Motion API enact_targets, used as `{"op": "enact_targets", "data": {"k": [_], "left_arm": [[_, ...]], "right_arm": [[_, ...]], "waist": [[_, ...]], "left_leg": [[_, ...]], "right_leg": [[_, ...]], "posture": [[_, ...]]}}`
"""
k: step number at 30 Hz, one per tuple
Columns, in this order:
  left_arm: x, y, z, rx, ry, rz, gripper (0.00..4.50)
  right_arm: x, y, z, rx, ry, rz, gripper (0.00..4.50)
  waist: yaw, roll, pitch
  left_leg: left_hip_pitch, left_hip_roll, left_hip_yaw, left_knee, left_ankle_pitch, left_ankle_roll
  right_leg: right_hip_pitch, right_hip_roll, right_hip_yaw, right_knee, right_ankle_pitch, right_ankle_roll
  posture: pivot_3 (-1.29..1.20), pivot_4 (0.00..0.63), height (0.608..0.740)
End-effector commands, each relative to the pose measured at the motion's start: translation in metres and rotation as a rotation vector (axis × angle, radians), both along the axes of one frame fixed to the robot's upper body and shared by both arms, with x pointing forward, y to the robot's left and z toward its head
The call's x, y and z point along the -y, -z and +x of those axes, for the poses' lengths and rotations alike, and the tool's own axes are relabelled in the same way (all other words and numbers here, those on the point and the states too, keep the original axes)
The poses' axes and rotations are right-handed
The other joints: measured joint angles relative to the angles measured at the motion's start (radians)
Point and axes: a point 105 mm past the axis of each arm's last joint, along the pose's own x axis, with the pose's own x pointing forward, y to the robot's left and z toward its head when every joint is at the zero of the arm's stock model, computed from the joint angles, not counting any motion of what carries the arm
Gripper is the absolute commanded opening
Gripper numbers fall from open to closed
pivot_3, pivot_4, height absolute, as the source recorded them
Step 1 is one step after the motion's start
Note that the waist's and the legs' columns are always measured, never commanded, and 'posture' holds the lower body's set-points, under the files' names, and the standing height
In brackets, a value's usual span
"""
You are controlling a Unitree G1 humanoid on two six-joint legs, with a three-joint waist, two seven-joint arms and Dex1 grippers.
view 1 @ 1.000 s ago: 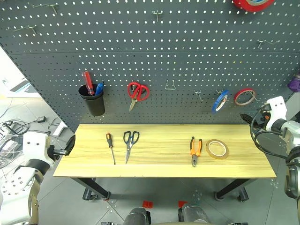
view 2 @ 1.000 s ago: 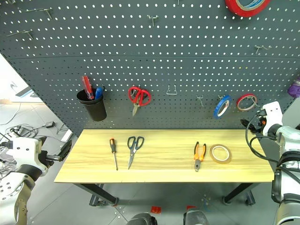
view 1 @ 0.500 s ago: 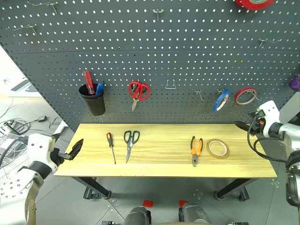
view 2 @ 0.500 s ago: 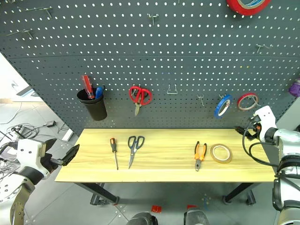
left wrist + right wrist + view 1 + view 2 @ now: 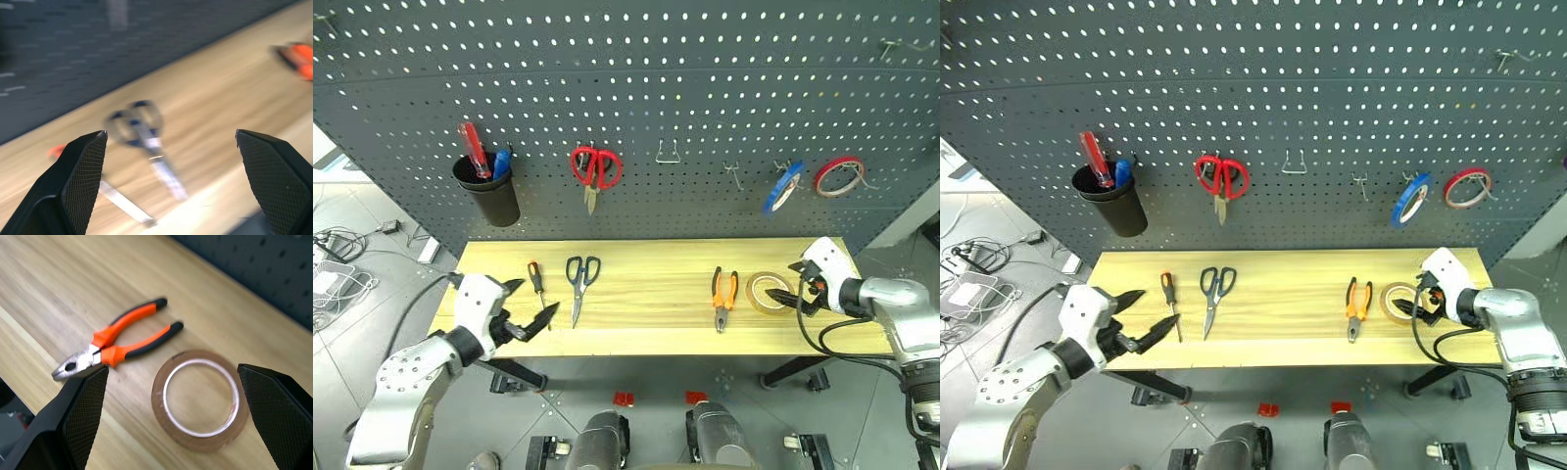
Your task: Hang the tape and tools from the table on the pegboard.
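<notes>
Now the left gripper [image 5: 530, 303] is hanging wide open over the near left corner of the table [image 5: 646, 338], holding nothing. Just beside it the screwdriver [image 5: 539, 286] is lying flat, and the blue-handled scissors [image 5: 579, 284] are lying next to that, a bit to the right. Farther right, the orange pliers [image 5: 722, 298] are lying on the wood. The tape [image 5: 765, 291] is lying flat beside the pliers, near the right end. The right gripper [image 5: 785, 284] is hovering at the tape with its fingers wide apart, gripping nothing. Behind it all, the pegboard [image 5: 705, 108] is standing at the far side.
</notes>
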Motion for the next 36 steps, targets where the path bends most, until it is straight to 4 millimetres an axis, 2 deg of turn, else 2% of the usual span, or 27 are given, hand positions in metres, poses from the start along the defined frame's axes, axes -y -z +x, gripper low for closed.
{"op": "enact_targets", "data": {"k": [1,4,7,13,22,23,24,31,34,36], "left_arm": [[0.046,-0.019,-0.007,0.019,0.272,0.008,4.42],[0.066,-0.019,-0.005,0.024,0.416,0.064,4.42],[0.077,-0.016,-0.005,0.021,0.517,0.103,4.42],[0.102,-0.018,0.007,0.050,0.639,0.139,4.42],[0.123,-0.019,0.008,0.098,0.744,0.161,4.42],[0.124,-0.019,0.008,0.103,0.749,0.164,4.47],[0.125,-0.019,0.009,0.110,0.753,0.167,4.47],[0.130,-0.016,0.005,0.127,0.768,0.167,4.47],[0.129,-0.016,0.001,0.125,0.773,0.163,4.47],[0.129,-0.017,0.001,0.130,0.759,0.152,4.47]], "right_arm": [[-0.020,-0.006,0.004,-0.037,0.022,0.033,4.50],[-0.028,0.004,0.004,-0.093,0.031,0.016,4.50],[-0.031,0.014,0.004,-0.138,0.040,-0.016,4.50],[-0.023,0.030,0.027,-0.155,0.152,-0.078,4.50],[-0.020,0.040,0.052,-0.160,0.106,-0.186,4.50],[-0.020,0.041,0.053,-0.170,0.094,-0.199,4.14],[-0.020,0.042,0.054,-0.177,0.082,-0.216,3.96],[-0.016,0.043,0.058,-0.163,0.068,-0.249,1.60],[-0.015,0.027,0.060,-0.110,0.102,-0.198,0.58],[-0.012,0.007,0.059,-0.036,0.123,-0.174,0.45]], "waist": [[-0.001,-0.002,0.020],[-0.005,-0.002,0.041],[-0.009,-0.004,0.063],[-0.025,-0.010,0.095],[-0.047,-0.013,0.108],[-0.049,-0.013,0.108],[-0.050,-0.013,0.108],[-0.053,-0.013,0.108],[-0.051,-0.013,0.108],[-0.047,-0.013,0.108]], "left_leg": [[-0.001,0.000,0.000,0.000,0.000,0.001],[-0.002,0.000,0.001,0.000,0.001,0.002],[-0.003,0.000,0.002,-0.001,0.001,0.002],[-0.006,0.000,0.003,0.000,0.001,0.002],[-0.011,0.000,0.005,0.001,0.001,0.002],[-0.011,-0.001,0.005,0.002,0.002,0.002],[-0.011,-0.001,0.006,0.002,0.002,0.002],[-0.011,0.000,0.005,0.003,0.002,0.003],[-0.011,-0.001,0.006,0.004,0.002,0.003],[-0.011,-0.001,0.006,0.003,0.003,0.003]], "right_leg": [[-0.001,0.000,0.000,0.000,0.001,0.000],[-0.002,-0.001,0.000,0.000,0.001,0.000],[-0.003,-0.001,0.000,-0.001,0.002,0.000],[-0.005,-0.001,-0.001,-0.001,0.002,0.000],[-0.011,-0.001,-0.001,0.000,0.002,0.002],[-0.011,-0.001,-0.001,0.000,0.003,0.003],[-0.011,-0.001,-0.001,0.000,0.003,0.003],[-0.011,0.000,-0.001,0.001,0.004,0.005],[-0.011,0.000,-0.001,0.001,0.005,0.006],[-0.011,0.000,-0.001,0.001,0.005,0.006]], "posture": [[-0.28,0.284,0.740],[-0.28,0.307,0.740],[-0.28,0.323,0.740],[-0.29,0.338,0.740],[-0.31,0.330,0.740],[-0.31,0.325,0.740],[-0.31,0.321,0.740],[-0.30,0.302,0.740],[-0.30,0.299,0.740],[-0.30,0.299,0.740]]}}
